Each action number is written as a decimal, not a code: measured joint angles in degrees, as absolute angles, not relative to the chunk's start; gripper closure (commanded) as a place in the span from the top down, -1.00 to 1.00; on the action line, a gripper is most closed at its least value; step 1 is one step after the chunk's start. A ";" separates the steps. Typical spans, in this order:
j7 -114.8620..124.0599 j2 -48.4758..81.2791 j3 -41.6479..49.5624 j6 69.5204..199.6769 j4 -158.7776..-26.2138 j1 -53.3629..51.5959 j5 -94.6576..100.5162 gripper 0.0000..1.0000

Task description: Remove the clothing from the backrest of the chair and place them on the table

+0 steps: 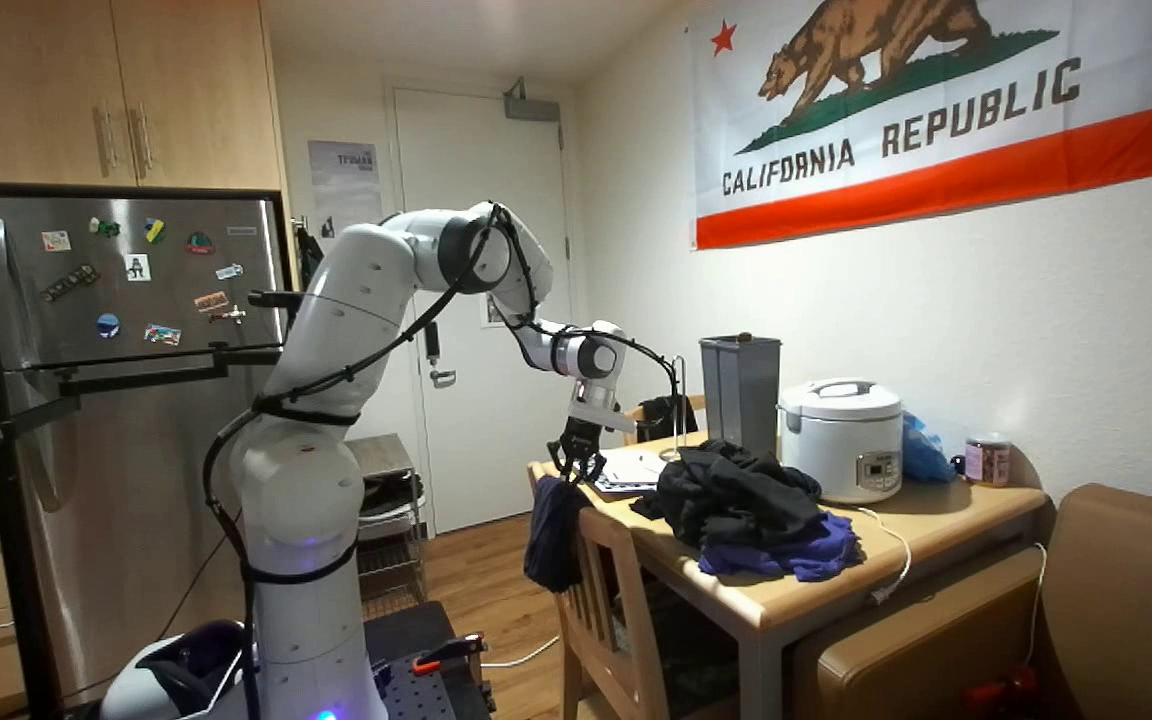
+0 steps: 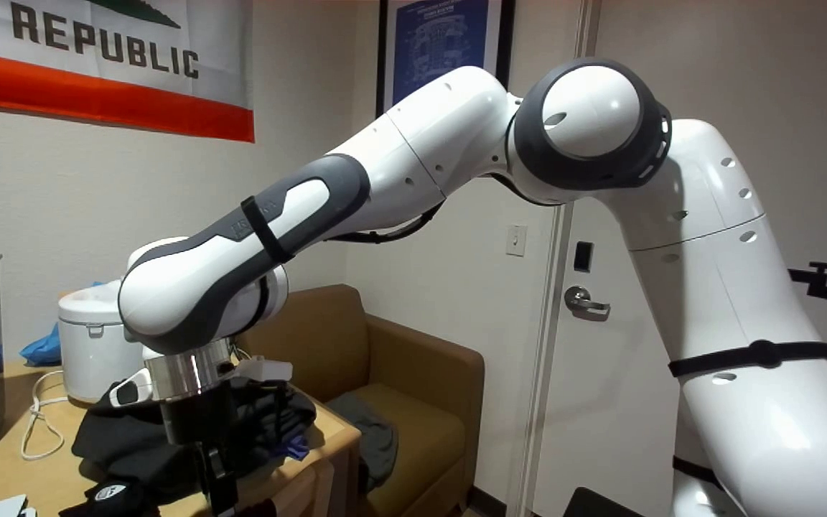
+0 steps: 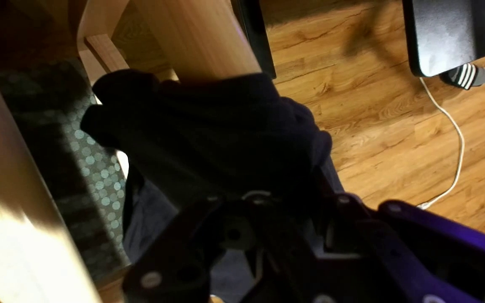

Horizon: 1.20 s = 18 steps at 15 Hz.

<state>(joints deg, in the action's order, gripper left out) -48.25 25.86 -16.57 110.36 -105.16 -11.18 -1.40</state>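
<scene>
In an exterior view we look from well back past the gripper (image 1: 577, 470) to the door (image 1: 481, 300); in an exterior view, from nearer, past it to the armchair (image 2: 413, 395). Both share the table (image 1: 966, 510) beside it. The wrist view looks closely down on the navy garment (image 3: 213, 139) beneath.

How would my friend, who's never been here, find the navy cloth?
Find the table, then the slatted chair beside it. Over its back, by the gripper, hangs the navy cloth; the black cloth and violet cloth lie on the table.
</scene>
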 measured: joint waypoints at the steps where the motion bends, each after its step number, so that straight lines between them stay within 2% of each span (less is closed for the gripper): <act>1: -48.14 25.81 -16.56 110.36 -105.16 -11.17 -1.40 -0.93; 18: -43.07 7.04 -13.63 110.67 -106.67 -9.85 -0.10 -0.94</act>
